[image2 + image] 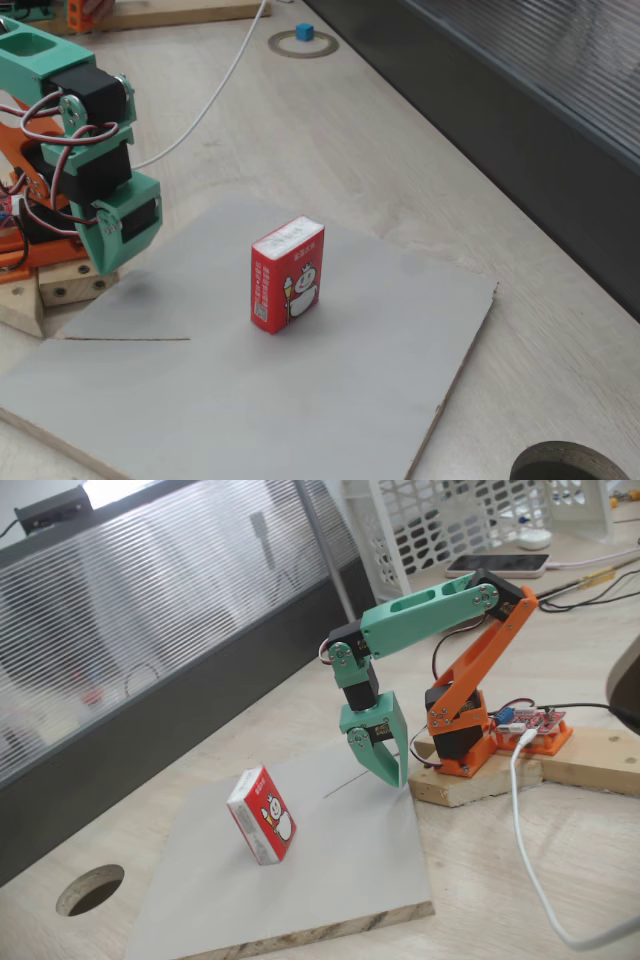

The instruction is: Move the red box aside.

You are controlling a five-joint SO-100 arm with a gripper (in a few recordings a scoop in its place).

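The red box [262, 816] [288, 275] stands upright on the grey board [330, 880] [330, 400], white top up, with a white cartoon figure on its red face. My green gripper [390, 772] [103, 262] hangs tip-down just above the board's edge nearest the arm's base. It is well apart from the box: to the box's upper right in one fixed view, to its left in the other. Its jaws look pressed together with nothing between them.
The orange arm base [462, 730] sits on a wooden block [480, 780] beside a red circuit board [535, 723]. A white cable [525, 840] trails across the table. A round hole [90, 888] [570, 465] lies beyond the board. A blue cube [304, 32] rests far off.
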